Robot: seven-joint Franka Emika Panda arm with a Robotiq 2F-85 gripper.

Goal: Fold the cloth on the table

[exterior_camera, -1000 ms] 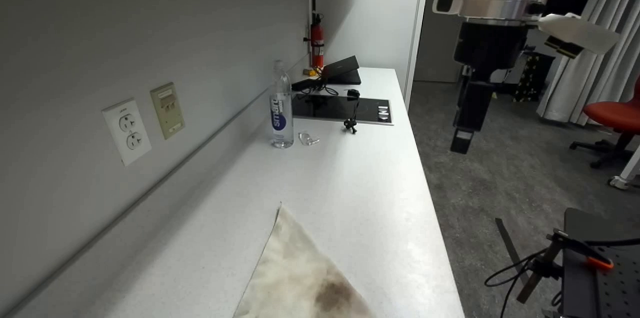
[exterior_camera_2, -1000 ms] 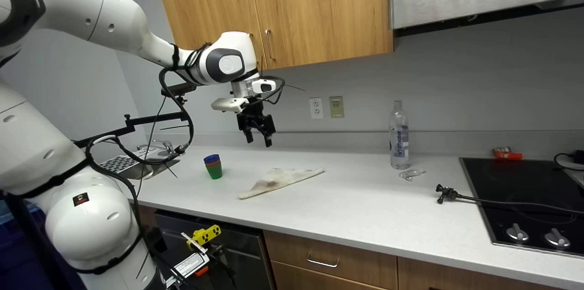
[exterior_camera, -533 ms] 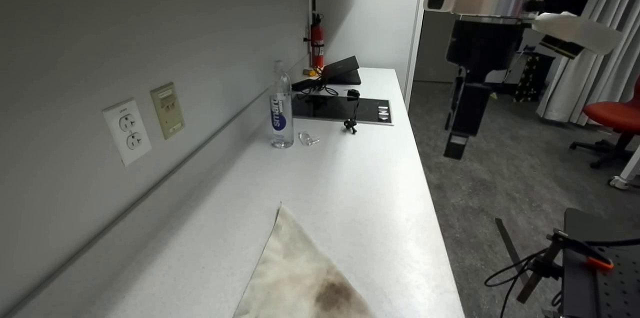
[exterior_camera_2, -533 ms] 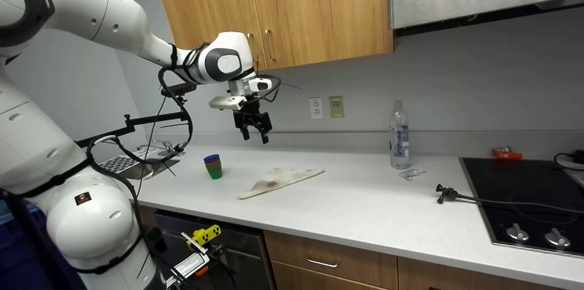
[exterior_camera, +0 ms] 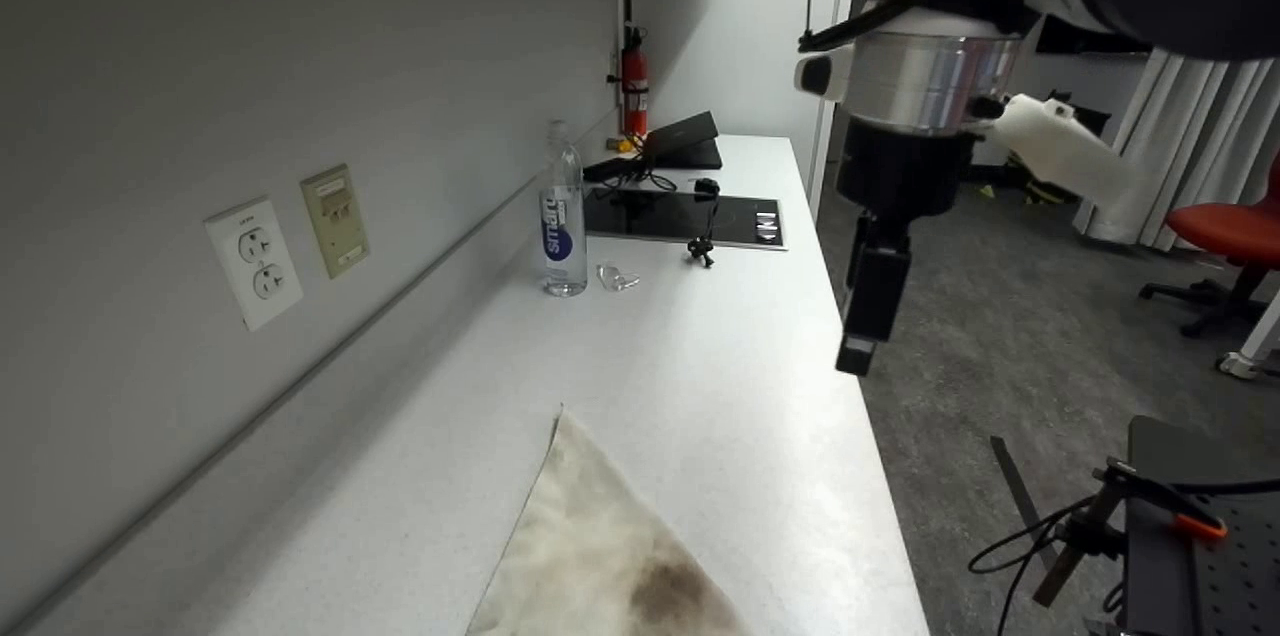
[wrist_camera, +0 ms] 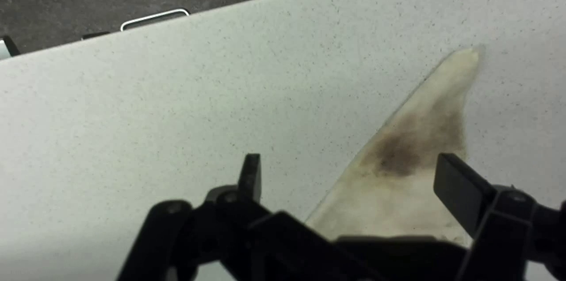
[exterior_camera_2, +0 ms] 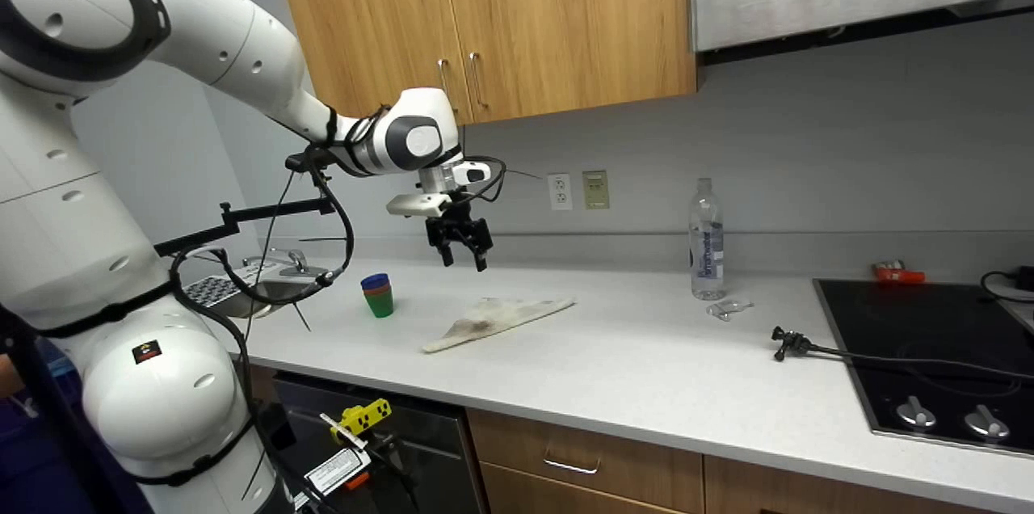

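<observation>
Three cups [exterior_camera_2: 377, 295] sit nested in one upright stack near the sink [exterior_camera_2: 234, 306], between the front and back edges of the surface [exterior_camera_2: 646, 368]: blue rests in red, red in green. One clear bottle [exterior_camera_2: 707, 251], labelled and upright, stands close to the back edge, well apart from the stack; any liquid level in it is hard to read through the plastic. One small clear piece [exterior_camera_2: 729, 309] lies just beside its base. One cooktop [exterior_camera_2: 921, 312] is set further along, away from the stack, two knobs [exterior_camera_2: 916, 413] in view on its side nearer the front edge. One small black mount [exterior_camera_2: 792, 343] lies between bottle and cooktop. One cloth [exterior_camera_2: 493, 320], off-white with a brown smudge, lies on the surface between stack and bottle, triangular in outline, a narrow corner pointing to the front edge. One end effector [exterior_camera_2: 465, 262] hangs above the surface, clear of the cloth, its two fingers [wrist_camera: 460, 192] spread wide and gripping nothing; in the wrist view, cloth shows in the gap between them.
</observation>
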